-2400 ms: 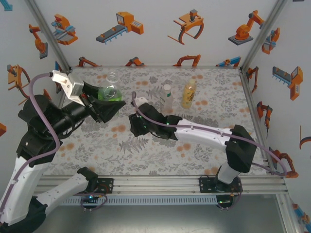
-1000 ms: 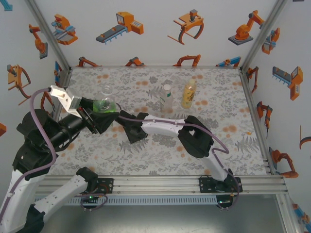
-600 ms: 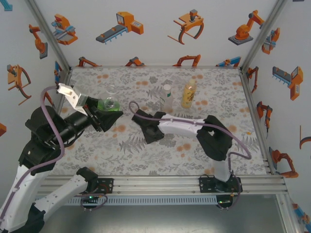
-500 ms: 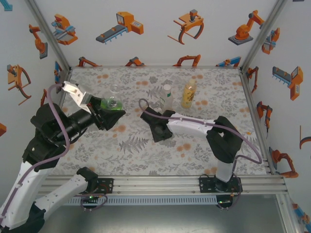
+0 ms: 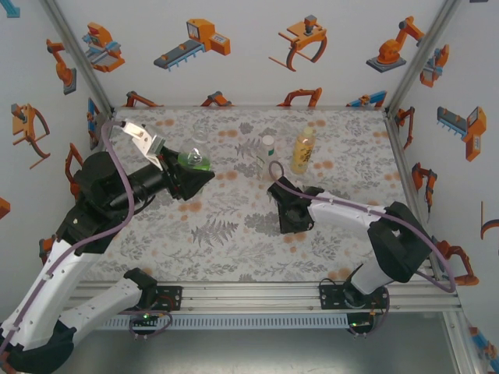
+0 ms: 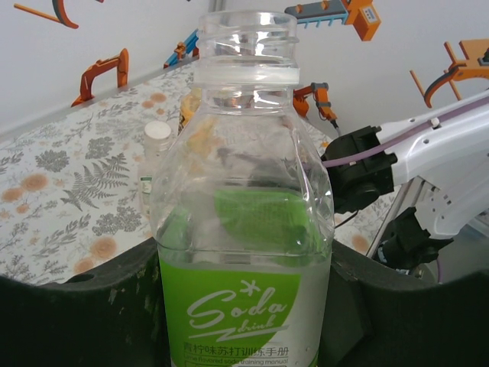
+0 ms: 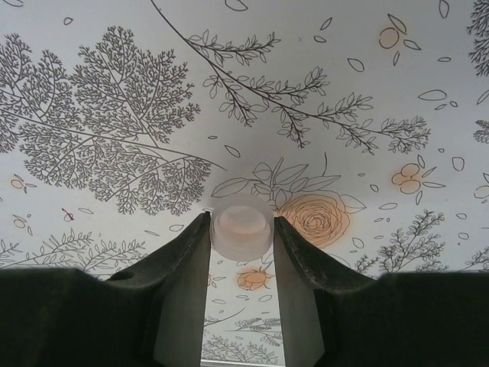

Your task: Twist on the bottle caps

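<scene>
The left tool (image 5: pixel 187 176) is clamped on the green-tinted bottle (image 5: pixel 194 160), which is at about 10 o'clock from the middle of the tabletop (image 5: pixel 226 245). The bottle's long axis is close to upright, its neck pointing up and its mouth open, with no cap on it. In the left wrist view the same bottle (image 6: pixel 243 229) runs up the middle of the picture, threaded neck at 12 o'clock and green label at 6 o'clock, with the black fingers (image 6: pixel 84 306) of the left tool (image 6: pixel 244 321) pressed against its lower body at 9 and 3 o'clock. Whether its base touches the tabletop cannot be told. The right tool (image 5: pixel 287 212) is near the middle of the tabletop, well apart from the held bottle and at about 4 o'clock from it. In the right wrist view the right tool (image 7: pixel 241 222) is closed on a pale bottle cap (image 7: pixel 241 229); its two fingers (image 7: pixel 183 252) grip the cap's sides at 9 and 3 o'clock, above the flower-printed tabletop (image 7: pixel 114 115). Which way the cap's open side faces cannot be told. At about 12 o'clock from the right tool, a clear bottle (image 5: pixel 267 156) with a white top and an amber bottle (image 5: pixel 303 152) stand upright just beside each other, necks up, the amber one at 3 o'clock of the clear one.
</scene>
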